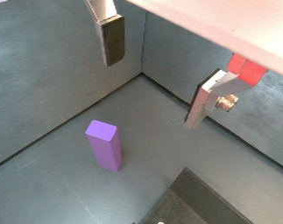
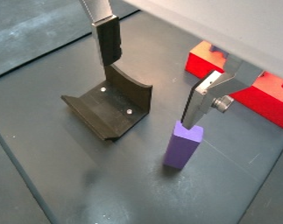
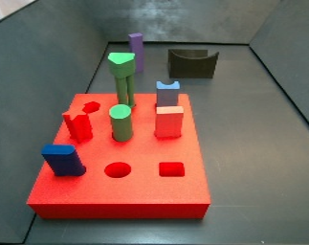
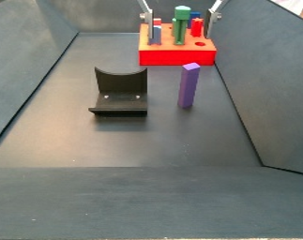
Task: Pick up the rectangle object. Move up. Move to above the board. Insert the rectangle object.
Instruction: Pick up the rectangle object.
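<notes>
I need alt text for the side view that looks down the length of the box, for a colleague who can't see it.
A tall purple block stands upright on the dark floor, beside a dark grey U-shaped holder. Behind them sits the red board crowded with coloured pegs, and the open claw hangs in front of the board at the picture's top edge, holding nothing.

You have a dark grey floor (image 4: 128, 159) walled on its sides. Directly on it the purple rectangle object (image 4: 189, 85) stands upright, just beside the dark U-shaped holder (image 4: 120, 92); the red board (image 4: 179, 52) lies further back. The pincer (image 2: 153, 79) hangs open above the floor, touching nothing.
</notes>
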